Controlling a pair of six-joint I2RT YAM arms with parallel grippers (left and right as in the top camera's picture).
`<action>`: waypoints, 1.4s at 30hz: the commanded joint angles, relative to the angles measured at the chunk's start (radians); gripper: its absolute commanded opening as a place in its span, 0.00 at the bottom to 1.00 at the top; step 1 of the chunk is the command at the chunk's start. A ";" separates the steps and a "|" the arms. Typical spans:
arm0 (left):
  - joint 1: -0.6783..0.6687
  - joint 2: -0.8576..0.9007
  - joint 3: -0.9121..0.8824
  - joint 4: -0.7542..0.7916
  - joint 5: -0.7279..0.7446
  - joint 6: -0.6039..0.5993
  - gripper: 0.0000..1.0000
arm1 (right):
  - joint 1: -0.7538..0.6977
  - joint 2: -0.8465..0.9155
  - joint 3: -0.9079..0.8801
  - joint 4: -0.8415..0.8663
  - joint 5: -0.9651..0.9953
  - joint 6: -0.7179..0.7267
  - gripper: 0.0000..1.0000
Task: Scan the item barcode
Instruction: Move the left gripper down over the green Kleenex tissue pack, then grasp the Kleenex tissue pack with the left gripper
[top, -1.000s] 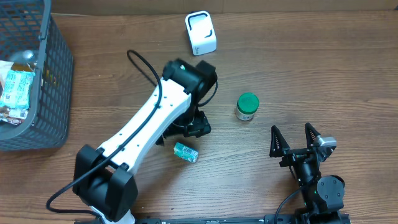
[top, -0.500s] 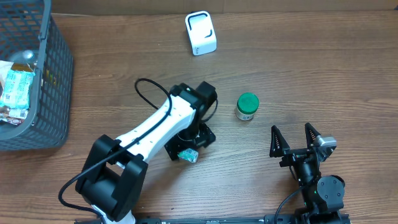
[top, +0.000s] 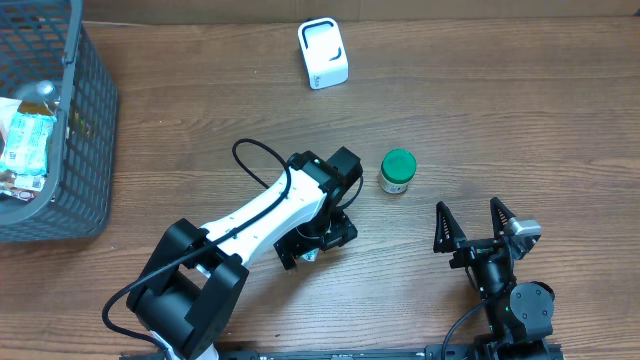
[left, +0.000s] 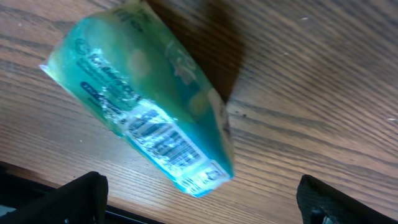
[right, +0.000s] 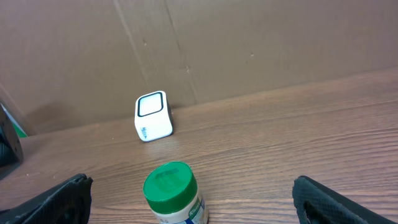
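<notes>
A teal packet (left: 149, 99) lies flat on the wooden table, and the left wrist view shows its barcode label (left: 165, 138) facing up. My left gripper (left: 200, 194) hangs open just above it, one finger on each side of its near corner, touching nothing. From overhead the left arm (top: 290, 205) covers the packet except for a teal sliver (top: 308, 256). The white scanner (top: 323, 53) stands at the far edge of the table. My right gripper (top: 468, 212) rests open and empty at the near right.
A green-lidded jar (top: 397, 170) stands upright between the two arms, close in front of the right gripper in the right wrist view (right: 171, 190). A grey wire basket (top: 75, 120) holding packets sits at the far left. A cardboard wall (right: 249, 43) backs the table.
The left arm has swung towards the near side and lowered over the teal packet, which is now almost hidden from overhead. The right arm has not moved.
</notes>
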 joint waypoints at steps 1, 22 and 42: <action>-0.001 -0.005 -0.024 0.001 -0.011 -0.017 0.97 | -0.006 -0.007 -0.011 0.005 -0.005 -0.007 1.00; 0.002 -0.005 -0.048 0.072 -0.163 -0.081 0.71 | -0.006 -0.007 -0.011 0.005 -0.005 -0.007 1.00; 0.008 -0.005 0.085 0.169 -0.194 0.408 0.33 | -0.006 -0.007 -0.011 0.005 -0.005 -0.007 1.00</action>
